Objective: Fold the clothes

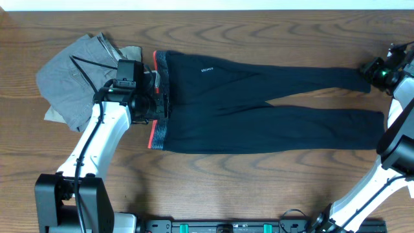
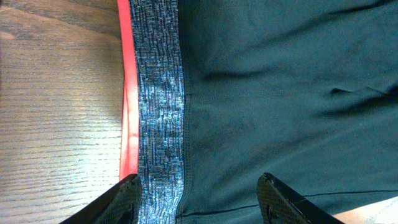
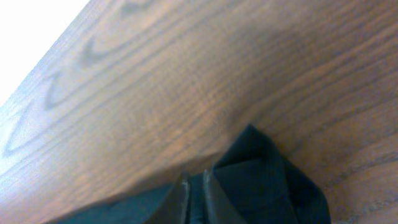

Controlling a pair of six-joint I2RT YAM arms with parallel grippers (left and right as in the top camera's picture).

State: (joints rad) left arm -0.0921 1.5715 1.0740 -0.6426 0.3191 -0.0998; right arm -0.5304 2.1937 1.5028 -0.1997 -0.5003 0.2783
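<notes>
The black leggings lie flat across the table, with the grey waistband edged in red-coral at the left and both legs running right. My left gripper is over the middle of the waistband. In the left wrist view it is open, with its fingers on either side of the grey band and dark fabric. My right gripper is at the far leg's ankle end. In the right wrist view it is shut on a pinch of dark leggings fabric.
Folded grey trousers with khaki cloth under them lie at the back left, just beside the waistband and my left arm. The table's back edge runs close behind the leggings. Bare wood lies in front.
</notes>
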